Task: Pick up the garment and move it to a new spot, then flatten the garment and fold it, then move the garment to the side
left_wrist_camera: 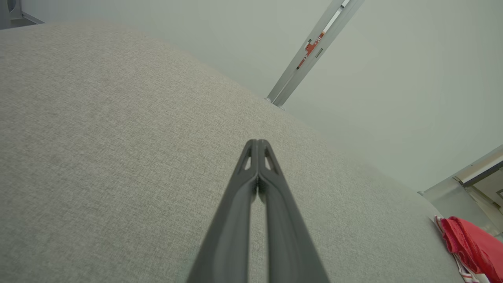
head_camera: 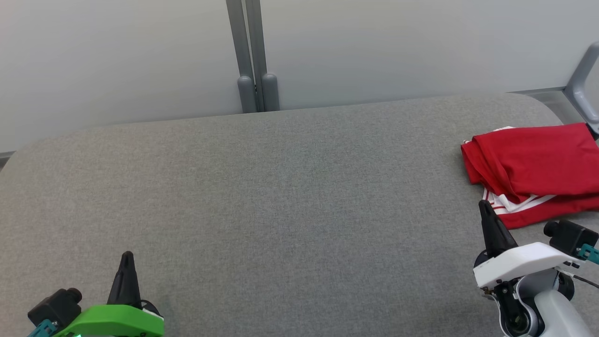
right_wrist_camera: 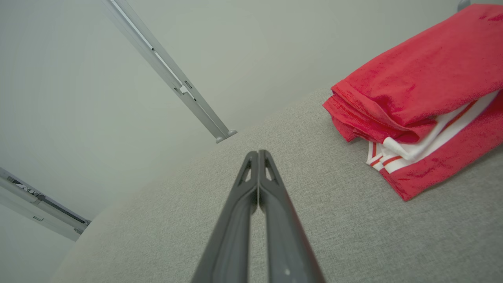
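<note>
Your folded red garment with white striped trim lies at the right edge of the grey fabric-covered table, apparently already set aside. The left gripper and right gripper hold their jaws together on nothing, clear of it.

The red garment runs off the head view's right edge.

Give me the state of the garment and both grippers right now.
Garment: folded, lying at the right end of the grey surface, not gripped.
Left gripper: shut, empty, above the surface.
Right gripper: shut, empty, beside the garment, not touching it.
</note>
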Available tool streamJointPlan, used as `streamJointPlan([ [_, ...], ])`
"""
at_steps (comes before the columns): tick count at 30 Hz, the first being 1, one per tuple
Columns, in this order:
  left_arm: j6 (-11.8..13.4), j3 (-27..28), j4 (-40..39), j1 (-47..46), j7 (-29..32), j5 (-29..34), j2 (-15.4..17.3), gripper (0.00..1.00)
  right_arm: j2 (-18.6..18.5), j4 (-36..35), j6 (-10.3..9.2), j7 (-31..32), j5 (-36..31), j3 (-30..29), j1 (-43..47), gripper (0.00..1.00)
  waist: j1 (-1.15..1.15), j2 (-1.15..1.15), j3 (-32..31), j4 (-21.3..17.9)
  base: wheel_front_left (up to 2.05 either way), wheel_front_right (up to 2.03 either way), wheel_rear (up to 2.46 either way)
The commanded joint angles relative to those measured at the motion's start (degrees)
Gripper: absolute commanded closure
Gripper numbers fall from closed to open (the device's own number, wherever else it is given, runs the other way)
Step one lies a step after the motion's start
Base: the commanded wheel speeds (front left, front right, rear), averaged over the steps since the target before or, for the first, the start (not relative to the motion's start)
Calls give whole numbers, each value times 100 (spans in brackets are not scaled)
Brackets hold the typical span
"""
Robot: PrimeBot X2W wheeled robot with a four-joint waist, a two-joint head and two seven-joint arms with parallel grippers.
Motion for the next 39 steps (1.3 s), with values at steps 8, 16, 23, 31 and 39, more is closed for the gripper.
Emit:
streamJointPlan([
  [8, -61, 94, -141, -240, 194, -745, -9, 100, 65, -174, 1, 211, 724, -179, -11, 100, 0, 0, 23, 5, 0, 0, 0],
  [16, -86, 147, -177, -291, 354, -1315, -35, 100, 145, -232, 1, 371, 1260, -289, 11, 100, 0, 0, 45, 9, 0, 0, 0],
  [23, -99, 187, -204, -329, 478, -1754, -57, 100, 210, -277, 1, 500, 1688, -376, 34, 100, 0, 0, 64, 13, 0, 0, 0],
  [31, -121, 234, -233, -371, 617, -2246, -82, 100, 282, -326, 1, 642, 2159, -472, 61, 100, 0, 0, 86, 17, 0, 0, 0],
  [39, -138, 279, -257, -405, 750, -2705, -106, 100, 347, -371, 1, 774, 2589, -562, 84, 100, 0, 0, 108, 22, 0, 0, 0],
])
